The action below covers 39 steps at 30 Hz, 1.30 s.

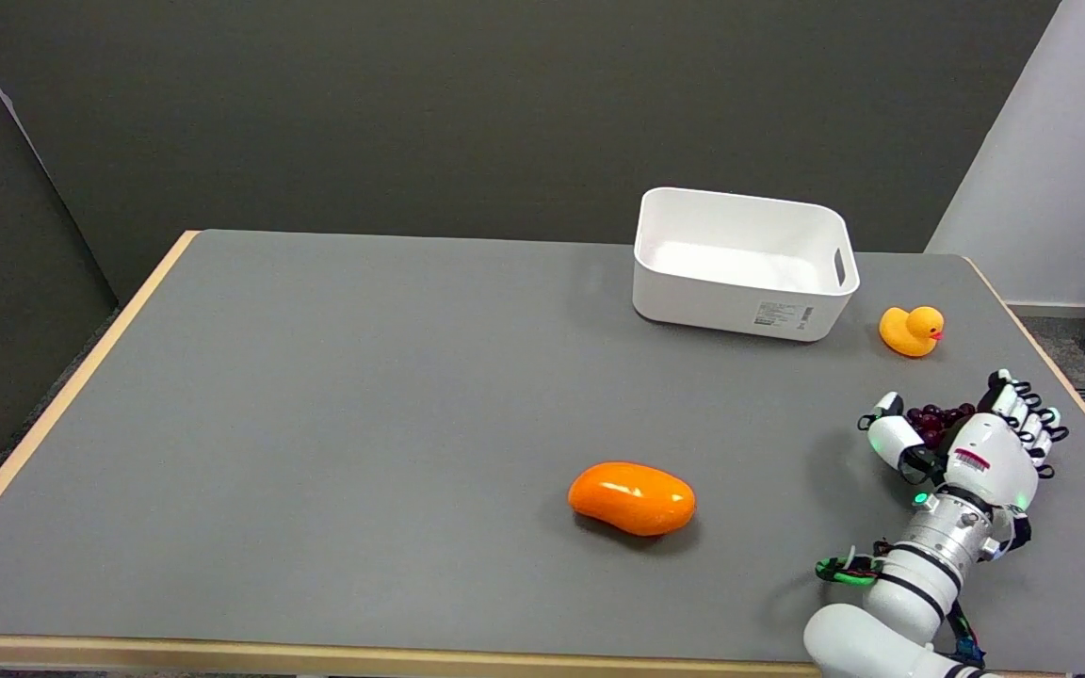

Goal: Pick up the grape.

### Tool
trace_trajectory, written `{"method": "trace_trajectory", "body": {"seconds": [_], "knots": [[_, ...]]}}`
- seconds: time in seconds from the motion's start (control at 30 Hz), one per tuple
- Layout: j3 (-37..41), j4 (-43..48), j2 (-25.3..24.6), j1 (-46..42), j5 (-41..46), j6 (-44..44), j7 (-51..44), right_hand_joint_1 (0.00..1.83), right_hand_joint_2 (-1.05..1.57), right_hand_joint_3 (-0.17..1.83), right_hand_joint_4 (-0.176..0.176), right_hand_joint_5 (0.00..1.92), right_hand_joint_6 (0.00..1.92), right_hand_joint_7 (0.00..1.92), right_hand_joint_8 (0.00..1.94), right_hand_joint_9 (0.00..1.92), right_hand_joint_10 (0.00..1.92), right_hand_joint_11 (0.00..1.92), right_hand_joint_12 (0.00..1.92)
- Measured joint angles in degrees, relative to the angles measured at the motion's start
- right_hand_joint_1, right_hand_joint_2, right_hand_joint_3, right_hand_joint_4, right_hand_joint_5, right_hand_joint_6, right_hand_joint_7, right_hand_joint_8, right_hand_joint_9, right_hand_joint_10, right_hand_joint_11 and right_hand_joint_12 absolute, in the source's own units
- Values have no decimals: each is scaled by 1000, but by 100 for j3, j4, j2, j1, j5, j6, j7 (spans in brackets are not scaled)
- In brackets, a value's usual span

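Right now the right hand (966,443) sits over the bunch of dark purple grapes (938,419) near the table's right edge.

Its thumb curls round the left of the bunch and its other fingers (1023,414) close in on the right, so the grapes show only in the gap between them; whether the hand truly grips them or merely cups them, and whether the bunch rests on the grey table (364,395) or is lifted, I cannot tell from where I stand. A yellow rubber duck (912,330) sits just beyond the hand, apart from it, and farther back stands a white plastic bin (740,301) with a handle slot. An orange mango-shaped fruit (633,498) lies well to the left of the hand. Nothing lies between hand and grapes.
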Motion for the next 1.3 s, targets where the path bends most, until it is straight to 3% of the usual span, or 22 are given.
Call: {"method": "trace_trajectory", "body": {"seconds": [0.13,0.17,0.27,0.33,0.4,0.47,0.53,0.57,0.97,1.3], "knots": [[10,-40,1,0,55,-95,36,703,706,854,-111,129,327,239,377,58,674,-1,158],[10,-47,1,0,65,-112,43,737,713,853,-125,140,340,288,450,115,727,-1,333],[11,-80,1,1,90,-170,65,871,789,891,-176,197,493,374,996,327,975,0,1075],[10,-101,1,2,99,-192,76,883,885,849,-176,213,658,373,1316,391,1085,29,1223],[6,-127,0,3,100,-204,86,1216,1246,348,-176,204,919,467,1843,433,1461,139,1588],[6,-149,-1,5,81,-208,93,1218,1225,383,-176,213,992,481,1828,468,1566,42,1818],[-1,-174,-4,10,57,-217,97,1044,1487,-12,-176,324,1784,410,1907,471,1814,22,1880],[-4,-185,-5,11,43,-221,98,1026,1504,-41,-176,343,1863,410,1908,481,1852,18,1899],[-44,-334,-53,10,-232,-274,108,1049,1423,78,-176,375,1820,435,1870,555,1921,-1,1921],[-9,-379,-69,89,-1048,-216,121,1009,1435,116,-176,339,1871,390,1941,491,1921,12,1921]]}}
